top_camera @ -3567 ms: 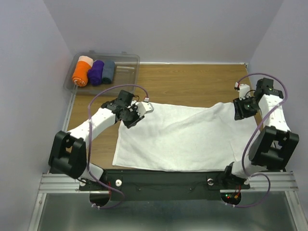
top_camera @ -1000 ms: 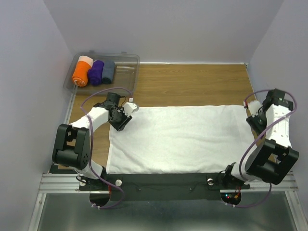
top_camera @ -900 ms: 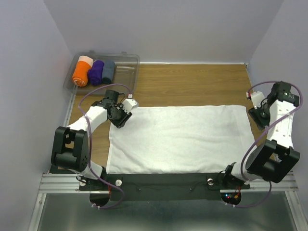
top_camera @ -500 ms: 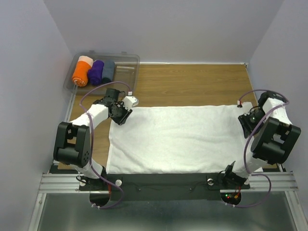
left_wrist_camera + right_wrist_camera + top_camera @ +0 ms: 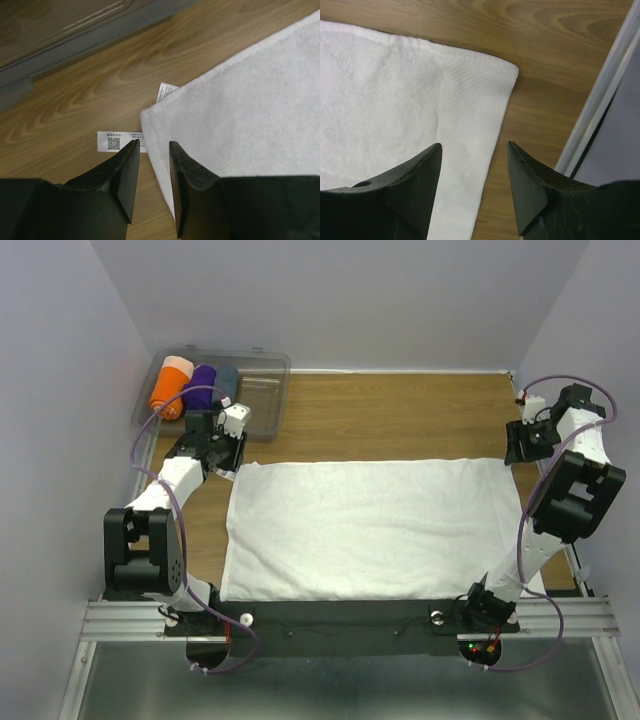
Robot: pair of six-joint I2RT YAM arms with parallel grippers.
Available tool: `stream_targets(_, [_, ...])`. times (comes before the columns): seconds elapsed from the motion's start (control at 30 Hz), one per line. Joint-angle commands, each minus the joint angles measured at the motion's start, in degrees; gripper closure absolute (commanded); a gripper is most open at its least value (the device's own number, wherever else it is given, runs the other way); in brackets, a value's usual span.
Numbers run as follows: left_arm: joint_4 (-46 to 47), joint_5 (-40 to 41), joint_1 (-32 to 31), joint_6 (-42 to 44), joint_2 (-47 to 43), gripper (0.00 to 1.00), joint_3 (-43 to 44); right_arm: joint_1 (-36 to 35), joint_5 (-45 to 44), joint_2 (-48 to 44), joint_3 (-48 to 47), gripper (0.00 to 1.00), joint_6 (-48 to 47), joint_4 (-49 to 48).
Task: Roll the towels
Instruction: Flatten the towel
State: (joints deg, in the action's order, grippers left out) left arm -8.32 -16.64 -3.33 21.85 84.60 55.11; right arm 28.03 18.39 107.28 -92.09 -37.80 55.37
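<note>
The white towel (image 5: 375, 530) lies spread flat on the wooden table, long side running left to right. My left gripper (image 5: 225, 456) hovers at its far-left corner. In the left wrist view the left gripper (image 5: 152, 150) is open by a narrow gap, and the towel (image 5: 250, 110) edge runs under that gap with nothing pinched. My right gripper (image 5: 518, 452) hangs over the far-right corner. The right wrist view shows the right gripper (image 5: 474, 150) open wide, straddling the side hem of the towel (image 5: 395, 110), holding nothing.
A clear plastic bin (image 5: 265, 362) sits at the far left with an orange roll (image 5: 168, 392), a purple roll (image 5: 203, 382) and a grey-blue roll (image 5: 228, 378). Two white labels (image 5: 117, 141) stick out by the towel corner. The right wall's rail (image 5: 600, 110) runs close to the right gripper.
Both grippers have pulled back from the towel's far corners toward the far side, the left one toward the bin. The towel stays flat where it lay.
</note>
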Motion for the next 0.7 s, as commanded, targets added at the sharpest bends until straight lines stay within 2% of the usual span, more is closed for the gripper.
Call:
stream_targets(0.0, [6.2,-2.8,2.8,-6.1,0.7,0.56,-1.2,0.2,3.5,4.8,-3.8,0.38,3.2,-1.3])
stream_targets(0.2, [14.8,-5.8,4.6,-7.9,0.2,0.52,-5.9,0.9,5.8,8.3,-6.4,0.18,2.7,-1.4])
stream_targets(0.5, [22.4,-12.3,5.8,-14.3,1.3,0.5,-12.0,3.2,8.4,12.3,-10.9,0.13,4.4,-0.9])
stream_targets(0.67, [24.3,-13.9,6.7,-16.4,0.7,0.45,-14.8,3.3,9.3,15.3,-13.1,0.14,6.0,-0.7])
